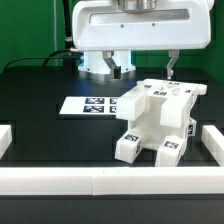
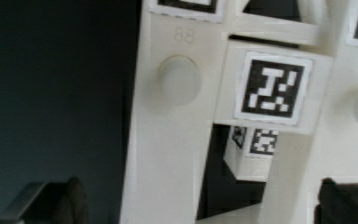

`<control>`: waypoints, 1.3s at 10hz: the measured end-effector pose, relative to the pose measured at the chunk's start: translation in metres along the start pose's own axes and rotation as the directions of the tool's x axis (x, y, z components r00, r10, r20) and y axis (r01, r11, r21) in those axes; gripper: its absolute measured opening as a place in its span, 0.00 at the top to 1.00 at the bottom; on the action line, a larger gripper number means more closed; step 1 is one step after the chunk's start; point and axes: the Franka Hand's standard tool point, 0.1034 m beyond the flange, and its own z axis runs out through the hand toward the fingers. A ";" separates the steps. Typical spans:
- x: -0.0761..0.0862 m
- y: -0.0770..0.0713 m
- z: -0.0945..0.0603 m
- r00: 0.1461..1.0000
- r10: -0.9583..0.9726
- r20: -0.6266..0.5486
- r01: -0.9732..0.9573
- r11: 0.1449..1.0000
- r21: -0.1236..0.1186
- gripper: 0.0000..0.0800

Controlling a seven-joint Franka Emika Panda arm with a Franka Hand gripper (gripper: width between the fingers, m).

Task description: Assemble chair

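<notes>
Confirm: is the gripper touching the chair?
Cannot tell. Wrist view has the open gripper straddling the chair, but the dark left fingertip blurs into the dark background; no clear contact or gap.

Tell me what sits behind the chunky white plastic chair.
The thin flat white marker board lies on the black table behind it, toward the exterior view's left. The chair hides anything directly behind it.

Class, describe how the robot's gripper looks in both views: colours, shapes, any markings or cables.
The gripper has a broad white body with rounded corners. Its two fingers are slim and light grey, with small black tips. Small dark screw dots on its front and black cables running toward the left can be made out.
</notes>
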 end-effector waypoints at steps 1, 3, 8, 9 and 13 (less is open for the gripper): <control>-0.008 0.009 -0.002 0.987 -0.160 0.013 0.160 0.987 0.002 0.19; -0.021 0.014 0.001 0.948 -0.319 0.026 0.318 0.948 0.016 0.19; -0.027 0.020 0.003 0.682 -0.731 0.033 0.731 0.682 0.010 0.19; -0.035 0.025 0.006 0.579 -0.814 0.038 0.814 0.580 0.020 0.19; -0.043 0.034 0.011 0.540 -0.841 0.039 0.840 0.541 0.029 0.19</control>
